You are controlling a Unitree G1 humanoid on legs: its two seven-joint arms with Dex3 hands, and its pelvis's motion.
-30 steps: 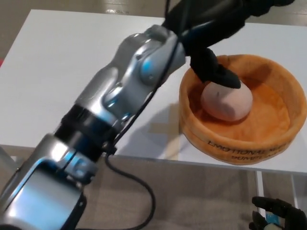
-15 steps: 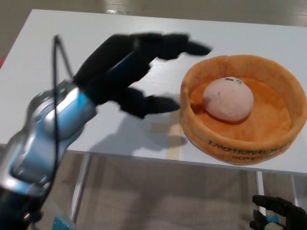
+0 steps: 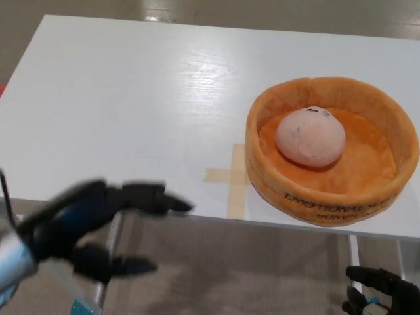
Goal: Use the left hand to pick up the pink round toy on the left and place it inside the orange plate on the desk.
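We see the pink round plush toy (image 3: pixel 310 136) sitting inside the orange plush plate (image 3: pixel 331 203) on the white surface (image 3: pixel 131 98); left hand (image 3: pixel 92 226) released, empty, off the near edge. Placement looks done; next, just park.

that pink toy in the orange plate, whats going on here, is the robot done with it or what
The pink round toy lies inside the orange plate on the white desk, with nothing touching it. The robot's left hand is empty, fingers spread, and sits low at the desk's near edge, well away from the plate. Its right hand only shows at the bottom right corner, below the desk. A cross of tape marks the desk beside the plate. The placing looks finished.
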